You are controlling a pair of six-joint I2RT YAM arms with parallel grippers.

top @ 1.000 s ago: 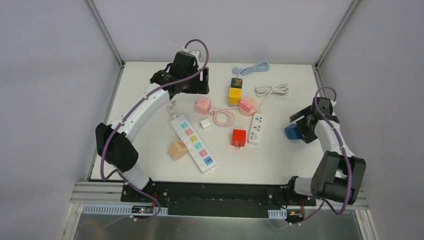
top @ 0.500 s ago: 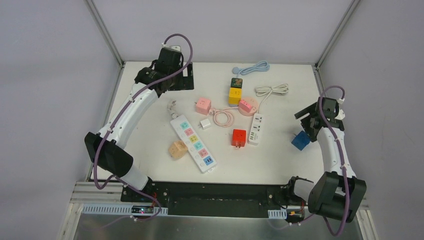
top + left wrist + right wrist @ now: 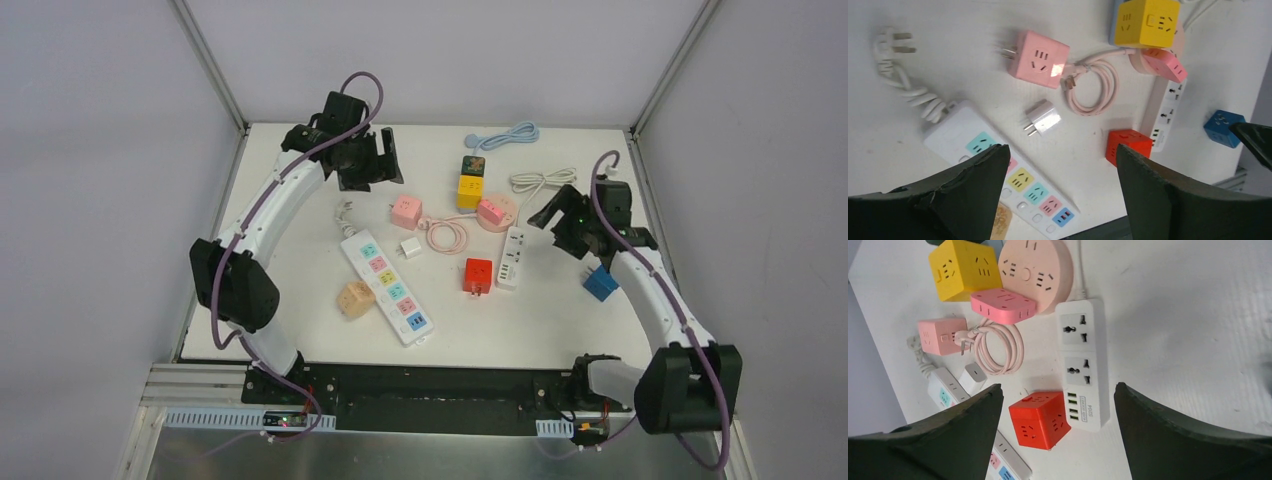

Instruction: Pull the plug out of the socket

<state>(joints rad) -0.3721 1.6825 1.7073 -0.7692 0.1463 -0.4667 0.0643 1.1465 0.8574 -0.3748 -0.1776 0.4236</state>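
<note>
We note left gripper (image 3: 1062, 150) jaws spread wide, gripping nothing, hovering over far-left part of table (image 3: 540, 330). Right gripper (image 3: 1058, 386) likewise spread, unloaded, near white power strip (image 3: 1083, 360). Pink plug (image 3: 1003, 306) sits at edge of round pink socket (image 3: 1035, 265), seemingly plugged in; pink cord (image 3: 998, 347) coiled just beside.

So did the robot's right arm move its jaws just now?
Yes. In the top view the right gripper has swung left from the table's right edge towards the white power strip, which stayed put. Its jaws stand open and empty.
</note>
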